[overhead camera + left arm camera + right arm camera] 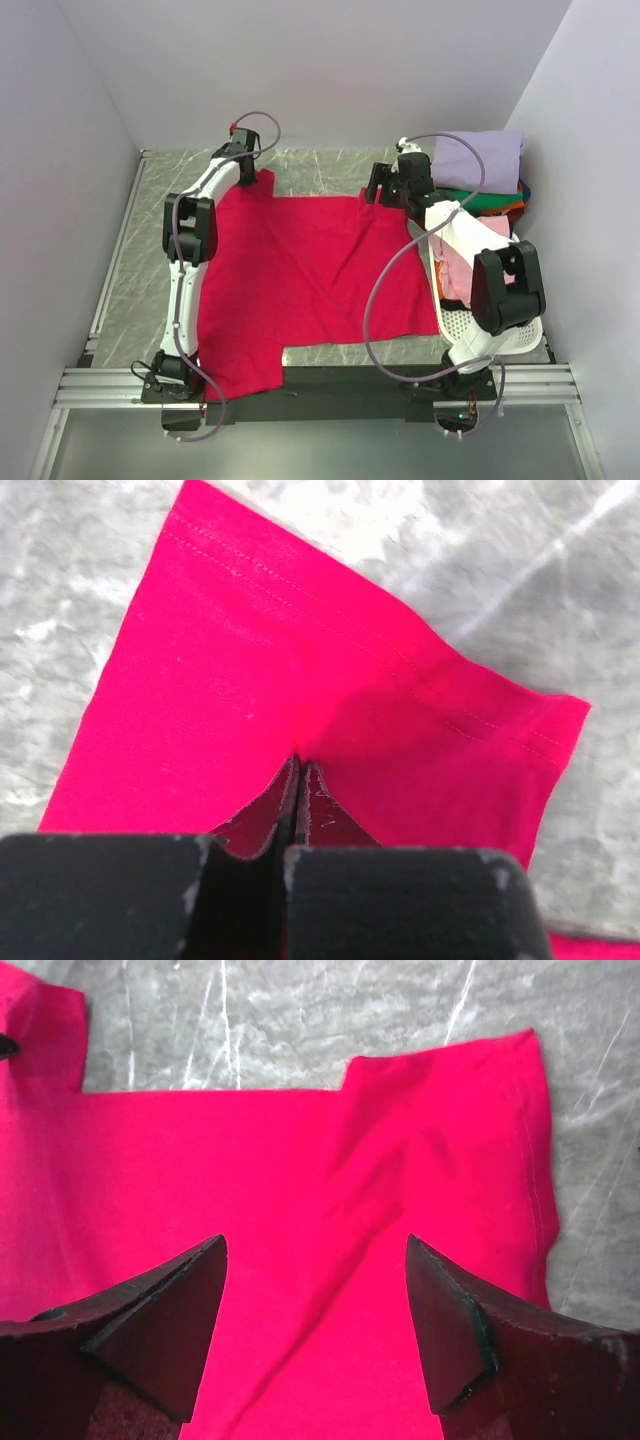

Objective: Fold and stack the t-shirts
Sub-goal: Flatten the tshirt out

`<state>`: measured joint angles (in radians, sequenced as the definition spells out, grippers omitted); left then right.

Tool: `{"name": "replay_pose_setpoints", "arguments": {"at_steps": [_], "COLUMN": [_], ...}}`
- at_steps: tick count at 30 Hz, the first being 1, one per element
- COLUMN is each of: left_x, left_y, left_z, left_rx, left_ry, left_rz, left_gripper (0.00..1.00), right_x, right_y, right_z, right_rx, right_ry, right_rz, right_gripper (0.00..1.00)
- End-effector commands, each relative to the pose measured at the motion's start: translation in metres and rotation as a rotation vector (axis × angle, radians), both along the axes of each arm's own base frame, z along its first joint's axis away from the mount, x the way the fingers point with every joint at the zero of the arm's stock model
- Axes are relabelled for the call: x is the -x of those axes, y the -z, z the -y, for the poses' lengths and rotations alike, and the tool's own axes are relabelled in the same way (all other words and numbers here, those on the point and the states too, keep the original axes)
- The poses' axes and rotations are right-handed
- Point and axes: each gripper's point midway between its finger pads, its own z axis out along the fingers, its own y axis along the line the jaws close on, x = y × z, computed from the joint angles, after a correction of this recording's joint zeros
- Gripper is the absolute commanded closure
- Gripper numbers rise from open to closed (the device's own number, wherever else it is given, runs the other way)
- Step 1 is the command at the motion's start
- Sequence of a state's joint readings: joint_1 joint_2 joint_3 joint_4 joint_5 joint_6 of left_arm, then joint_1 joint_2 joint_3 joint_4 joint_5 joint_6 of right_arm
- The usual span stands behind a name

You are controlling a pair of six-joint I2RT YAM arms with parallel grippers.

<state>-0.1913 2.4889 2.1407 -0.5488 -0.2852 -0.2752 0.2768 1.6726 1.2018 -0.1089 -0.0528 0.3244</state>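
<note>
Although four shirts already sit folded in a pile at the far right of the desk (320,165), lavender (478,160) on top of green (480,200), orange (515,210) and blue (526,188), the red shirt (300,280) lies spread flat and unfolded in the middle. The left gripper (298,775) is pinched tight on its far left corner; the right gripper (313,1250) hovers wide apart over the far right corner, gripping nothing. By my reading the red fold is only starting, and a pink shirt (455,272) in the basket (470,325) comes after it.
</note>
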Motion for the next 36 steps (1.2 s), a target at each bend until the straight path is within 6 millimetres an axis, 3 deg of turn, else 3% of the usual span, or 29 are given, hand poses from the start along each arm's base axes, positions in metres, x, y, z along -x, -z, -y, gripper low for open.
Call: {"name": "replay_pose_setpoints", "arguments": {"at_steps": [1, 2, 6, 12, 21, 30, 36], "left_x": [0.001, 0.002, -0.010, -0.026, -0.052, -0.069, -0.086], "left_y": [0.017, 0.024, 0.021, 0.013, -0.010, -0.031, -0.042], "left_z": [-0.023, -0.029, -0.041, -0.053, -0.046, -0.037, -0.035], "left_rx": [-0.008, -0.002, 0.012, 0.048, 0.079, 0.107, 0.112], "left_ry": [-0.033, -0.036, -0.043, -0.049, 0.007, 0.058, 0.070], "left_rz": [-0.059, -0.076, -0.054, -0.004, 0.103, 0.188, 0.259], "left_gripper": [1.00, 1.00, 1.00, 1.00, 1.00, 1.00, 1.00], "right_x": [0.001, 0.001, -0.002, -0.019, -0.053, -0.052, -0.044], "right_y": [-0.023, -0.024, -0.022, 0.006, 0.020, 0.034, 0.028], "right_z": [0.000, -0.001, -0.001, -0.001, -0.007, -0.018, -0.022], "right_rx": [-0.009, -0.010, -0.003, 0.033, 0.053, 0.036, 0.032], "right_ry": [-0.001, -0.003, 0.006, 0.031, 0.046, 0.019, 0.005], "right_rz": [0.068, 0.069, 0.066, -0.006, -0.041, -0.076, -0.064], "right_gripper": [0.22, 0.22, 0.22, 0.22, 0.22, 0.23, 0.23]}}
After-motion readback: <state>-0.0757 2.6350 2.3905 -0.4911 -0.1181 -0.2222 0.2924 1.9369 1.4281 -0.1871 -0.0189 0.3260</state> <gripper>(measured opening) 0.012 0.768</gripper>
